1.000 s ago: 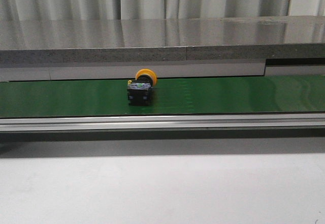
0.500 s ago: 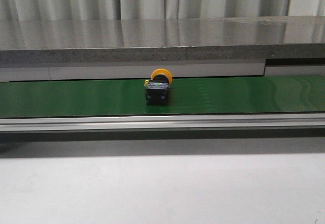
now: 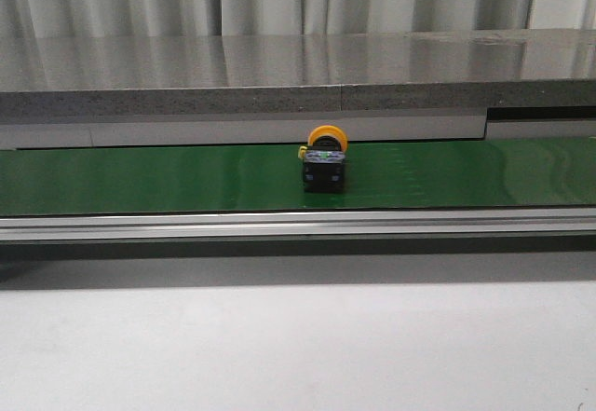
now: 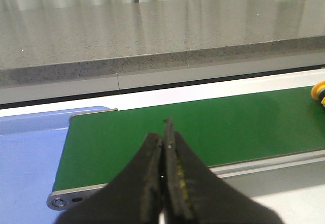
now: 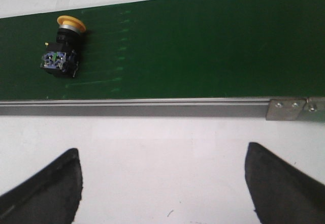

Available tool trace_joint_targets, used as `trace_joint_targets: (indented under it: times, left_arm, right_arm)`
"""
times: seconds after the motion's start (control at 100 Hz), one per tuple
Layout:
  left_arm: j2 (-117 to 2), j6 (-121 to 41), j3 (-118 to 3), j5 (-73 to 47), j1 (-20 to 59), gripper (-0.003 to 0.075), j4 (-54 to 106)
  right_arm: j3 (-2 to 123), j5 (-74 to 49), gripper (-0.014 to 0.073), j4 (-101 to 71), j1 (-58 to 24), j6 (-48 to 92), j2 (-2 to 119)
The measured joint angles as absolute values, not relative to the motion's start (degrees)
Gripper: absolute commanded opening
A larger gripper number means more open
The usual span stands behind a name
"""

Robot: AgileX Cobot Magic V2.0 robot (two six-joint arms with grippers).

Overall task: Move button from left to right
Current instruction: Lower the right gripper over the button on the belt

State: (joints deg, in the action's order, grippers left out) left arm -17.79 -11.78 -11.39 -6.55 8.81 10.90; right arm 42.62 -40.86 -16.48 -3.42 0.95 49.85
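Note:
The button [image 3: 324,159], a yellow-orange cap on a black boxy body, lies on its side on the green belt [image 3: 140,178], near the middle of the front view. It also shows in the right wrist view [image 5: 62,49], and its yellow cap shows at the edge of the left wrist view [image 4: 320,90]. My left gripper [image 4: 166,130] is shut and empty, over the belt's left end, far from the button. My right gripper [image 5: 161,155] is open and empty over the white table, on the near side of the belt. Neither gripper shows in the front view.
A metal rail [image 3: 298,225] runs along the belt's near edge, with a bracket [image 5: 288,108] at the right. A grey stone ledge [image 3: 298,75] stands behind the belt. A blue surface [image 4: 25,153] lies beyond the belt's left end. White tabletop [image 3: 298,346] lies in front.
The button has travelled to the right along the belt, from left of centre to just right of centre. No gripper has touched it.

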Motion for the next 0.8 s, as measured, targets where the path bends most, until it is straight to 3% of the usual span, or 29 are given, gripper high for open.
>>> trace_joint_targets:
  times: [0.8]
  left_arm:
    - [-17.8, -11.8, -11.4, -6.6, 8.8, -0.002, 10.9]
  right_arm:
    - [63.3, -33.2, 0.0644, -12.9, -15.7, 3.5, 86.7]
